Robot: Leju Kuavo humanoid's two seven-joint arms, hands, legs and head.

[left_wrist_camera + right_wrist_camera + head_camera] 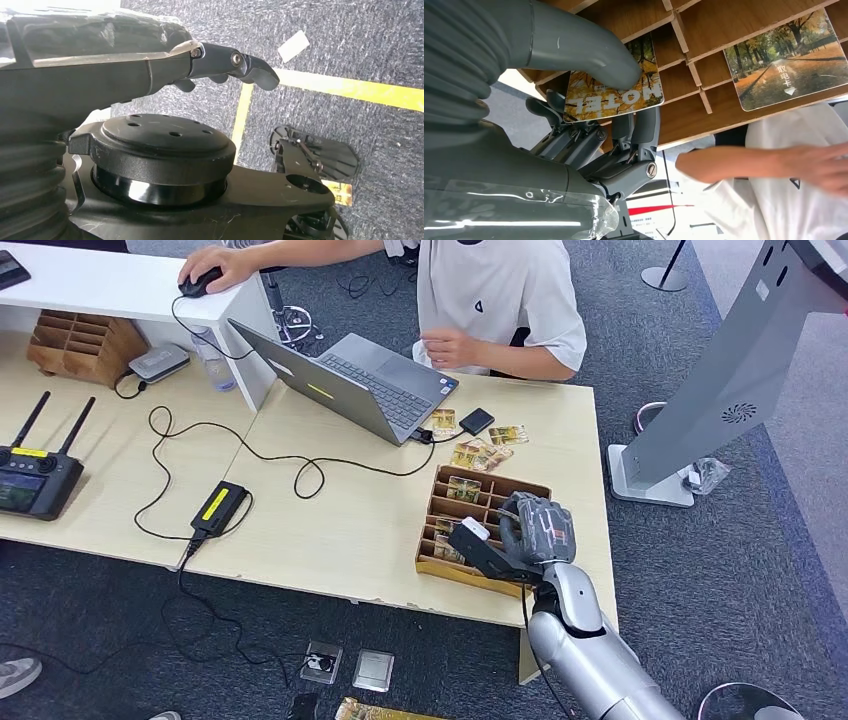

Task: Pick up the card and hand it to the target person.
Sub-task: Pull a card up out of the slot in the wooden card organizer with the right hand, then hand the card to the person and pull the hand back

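Note:
A card (616, 95) printed with autumn trees and the word HOTEL is held above the wooden card tray (492, 493). My right hand (535, 530) is over the tray's right side and pinches this card, the thumb (589, 55) on its face and the dark fingers (639, 135) under it. A second card (789, 60) lies in a tray slot. The person in a white shirt (495, 290) sits across the table, one hand (450, 345) by the laptop. My left hand (230, 65) hangs over the floor holding nothing, its fingers loosely extended.
An open laptop (350, 380) stands on the table (340, 530) beyond the tray, with loose cards (485, 452) and a small black box (476, 421) beside it. Cables and a power brick (218, 506) lie to the left. A grey kiosk stand (700, 410) is at the right.

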